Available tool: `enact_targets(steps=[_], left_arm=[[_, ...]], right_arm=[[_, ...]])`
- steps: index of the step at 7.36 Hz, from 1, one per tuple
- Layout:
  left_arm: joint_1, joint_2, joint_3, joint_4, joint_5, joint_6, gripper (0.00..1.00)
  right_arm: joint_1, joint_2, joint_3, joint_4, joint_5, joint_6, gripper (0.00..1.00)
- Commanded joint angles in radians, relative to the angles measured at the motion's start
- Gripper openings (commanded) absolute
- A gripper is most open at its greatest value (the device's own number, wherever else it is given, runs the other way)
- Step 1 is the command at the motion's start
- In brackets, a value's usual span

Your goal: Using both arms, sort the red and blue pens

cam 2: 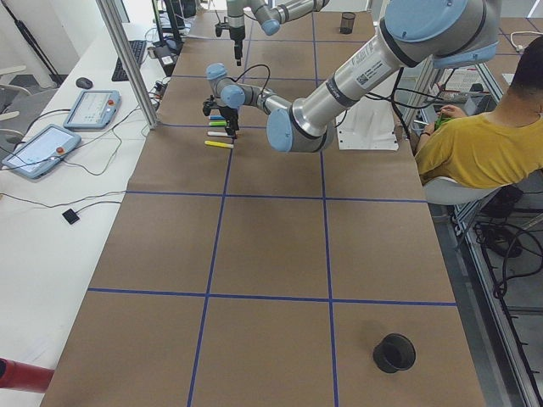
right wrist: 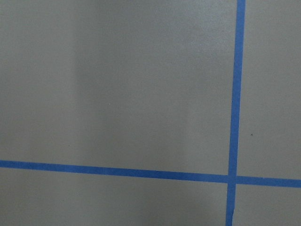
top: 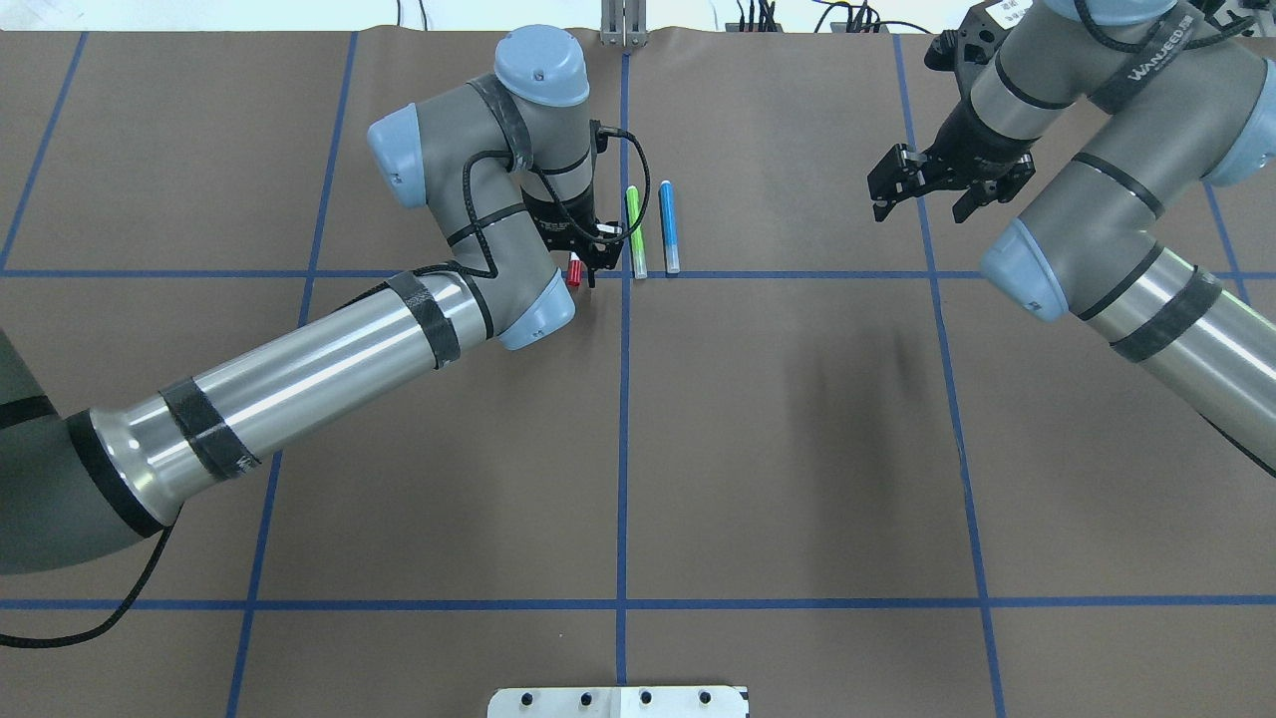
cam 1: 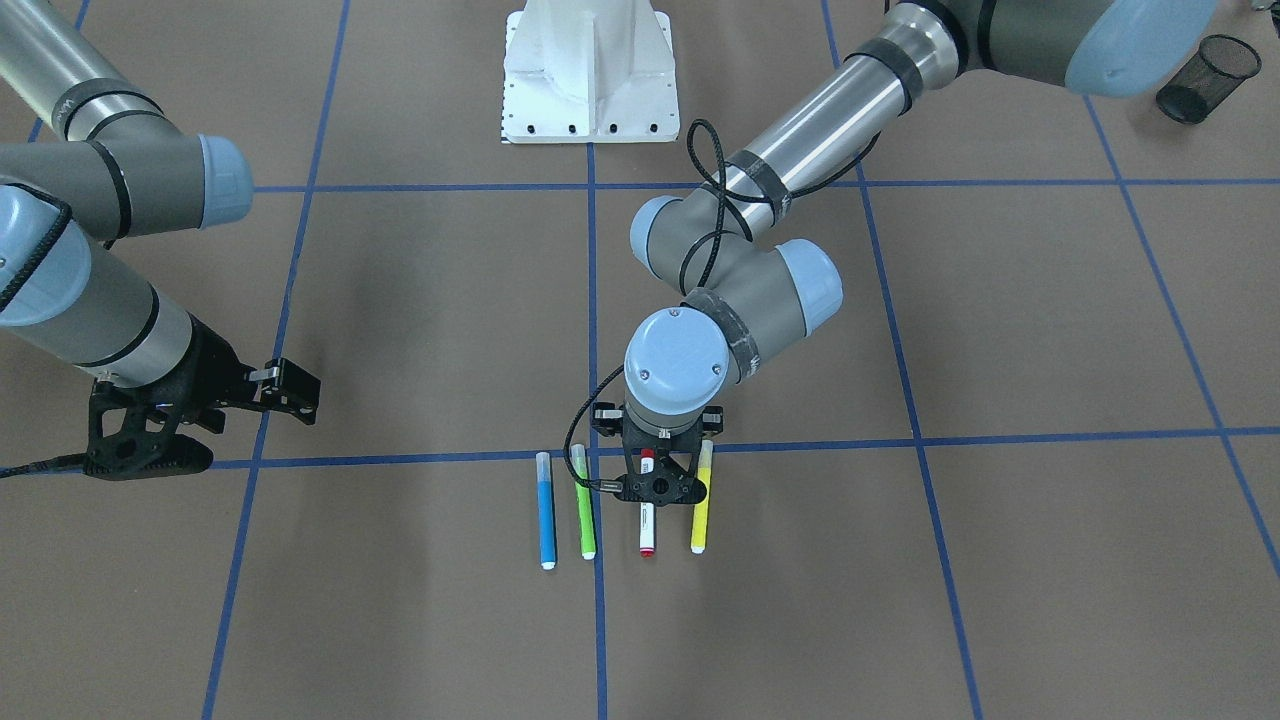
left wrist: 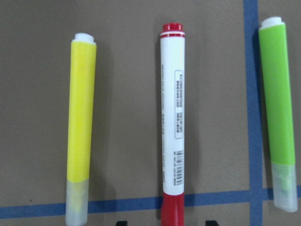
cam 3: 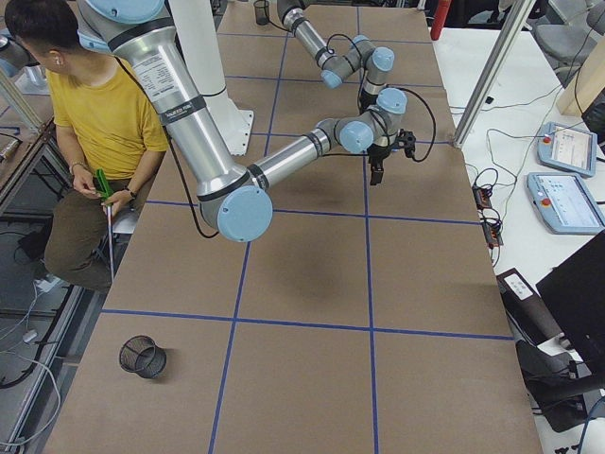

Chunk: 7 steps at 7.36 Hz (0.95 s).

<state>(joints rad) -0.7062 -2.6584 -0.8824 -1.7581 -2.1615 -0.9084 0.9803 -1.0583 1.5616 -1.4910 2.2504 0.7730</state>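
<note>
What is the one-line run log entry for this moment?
left gripper: open over slim white-barrelled red-capped marker | right gripper: open, empty | slim blue-barrelled marker: lying on brown table, not held

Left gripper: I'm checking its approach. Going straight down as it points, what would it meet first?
Probably the red pen, centred under the left gripper, between the yellow marker and green marker; its height above is unclear.
</note>
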Motion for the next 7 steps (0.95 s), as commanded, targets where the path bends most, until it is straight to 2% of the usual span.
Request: enact_targets(steps=[1,3,7], left_arm=[[0.007,0.000,0.002,-0.001,0.002,0.002,0.59],[0.007,-0.002,0.002,-0.010,0.002,0.000,0.50],[0.005,0.000,0.006,-0.030,0.011,-0.010,0.48]], right_arm=[[0.000,0.000,0.000,0.000,0.000,0.002,1.00],[0.000,0.000,0.000,0.000,0.000,0.002,1.00],[0.000,0.000,0.000,0.000,0.000,0.002,1.00]])
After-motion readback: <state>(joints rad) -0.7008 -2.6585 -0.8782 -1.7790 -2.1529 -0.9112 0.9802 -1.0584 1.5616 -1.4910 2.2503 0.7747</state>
